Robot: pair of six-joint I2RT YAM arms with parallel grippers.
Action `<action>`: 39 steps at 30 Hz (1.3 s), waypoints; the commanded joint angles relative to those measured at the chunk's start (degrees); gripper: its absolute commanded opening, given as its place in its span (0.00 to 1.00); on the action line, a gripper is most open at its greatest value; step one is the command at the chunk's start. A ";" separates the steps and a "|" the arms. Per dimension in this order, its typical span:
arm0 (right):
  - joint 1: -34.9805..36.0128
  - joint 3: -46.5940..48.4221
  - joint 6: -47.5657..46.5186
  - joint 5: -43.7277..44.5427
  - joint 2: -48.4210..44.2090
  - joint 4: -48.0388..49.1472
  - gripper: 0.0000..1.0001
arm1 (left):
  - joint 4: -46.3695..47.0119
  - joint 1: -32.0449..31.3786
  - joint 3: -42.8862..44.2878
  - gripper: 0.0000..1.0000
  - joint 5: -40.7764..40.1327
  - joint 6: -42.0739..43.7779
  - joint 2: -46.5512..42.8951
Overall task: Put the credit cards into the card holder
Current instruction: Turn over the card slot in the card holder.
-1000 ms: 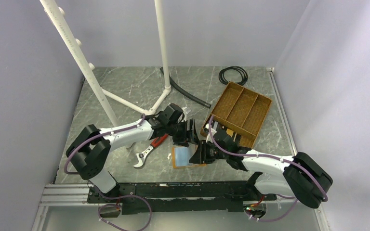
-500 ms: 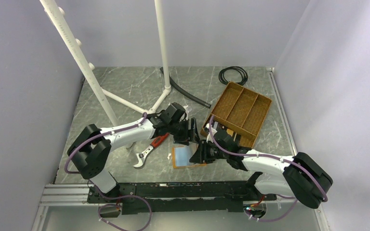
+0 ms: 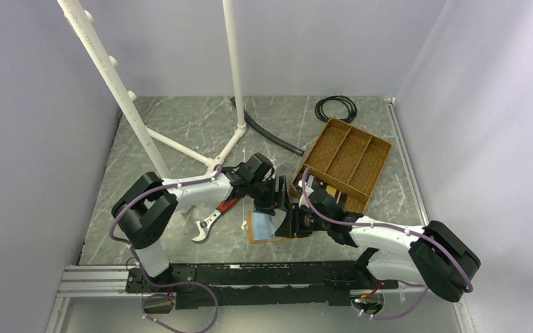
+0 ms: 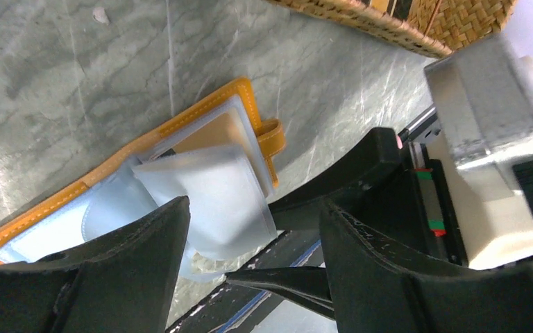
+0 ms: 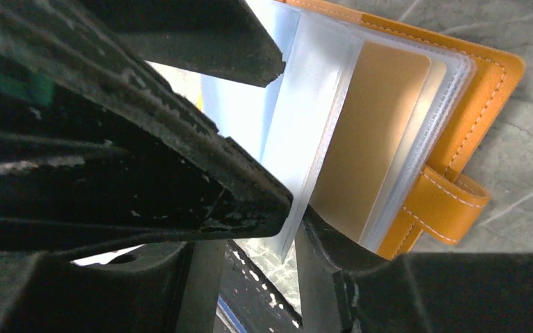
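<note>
Left gripper [image 4: 253,208]: we are finding it open and empty, its jaws standing wide just above the card holder [image 4: 215,139].

Right gripper [image 3: 286,223]: its jaws are standing apart on either side of a lifted clear sleeve [image 4: 208,198]. We are seeing no card in them, and we cannot tell whether either jaw is touching the plastic.

Card holder: lying unfolded on the bench [image 3: 180,132] between the two arms, orange cover down, sleeves fanning upward, tan card showing.

Credit cards [image 3: 334,192]: we are taking the dark flat pieces at the near end of the brown tray [image 3: 313,152] for these. The right arm is partly hiding them, and a tan one is showing inside a sleeve.

Step in hand, as we are judging it: opening a pocket, with loading already begun.

Next move: one gripper spreading the sleeve mouth while the other is fetching a card from the tray and sliding it in edge-first, square to the pocket.
</note>
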 commanded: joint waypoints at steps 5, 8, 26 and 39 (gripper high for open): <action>0.29 6.31 -2.09 11.54 -8.62 -17.63 0.56 | -2.54 -1.41 -4.23 0.73 -2.24 0.46 -6.06; 0.05 9.42 -3.07 17.65 -12.73 -28.09 0.64 | -5.05 -0.90 -4.34 0.73 -4.23 1.53 -7.19; -7.27 5.01 -4.17 3.34 -5.58 -12.60 0.35 | -3.66 -0.26 -6.99 0.68 -2.65 0.00 -13.04; -7.27 3.45 -3.67 1.96 -3.14 -9.77 0.28 | -3.42 -0.16 -10.29 0.62 -4.29 -0.88 -11.76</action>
